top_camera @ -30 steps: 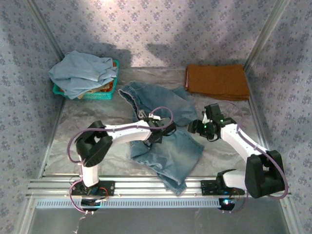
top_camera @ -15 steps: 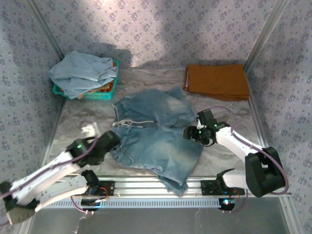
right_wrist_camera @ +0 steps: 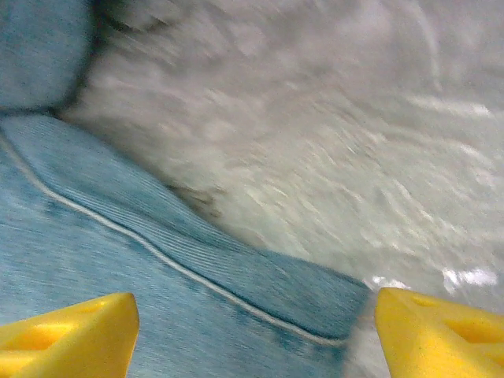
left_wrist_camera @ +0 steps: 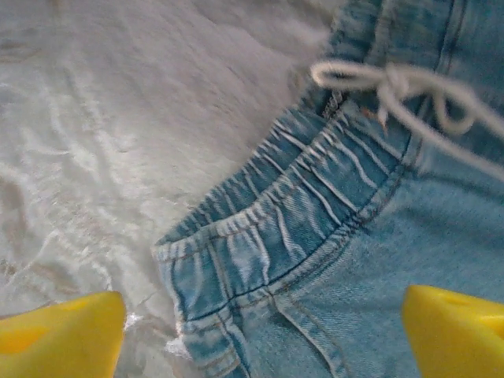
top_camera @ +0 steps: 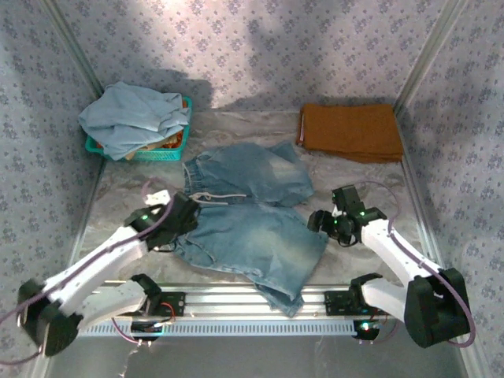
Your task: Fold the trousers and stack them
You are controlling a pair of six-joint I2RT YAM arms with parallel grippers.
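The denim trousers (top_camera: 252,228) are spread at the middle of the table, their long axis running left to right, with the waistband (left_wrist_camera: 268,236) toward the left arm and the leg hems toward the right. The left gripper (top_camera: 179,216) is held well above the table on an outstretched arm, jaws parted wide, the waistband's near corner lying just ahead between them. The right gripper (top_camera: 321,222), angled inward, is likewise released over the near leg's hem (right_wrist_camera: 197,268). Contact cannot be judged there through the blur.
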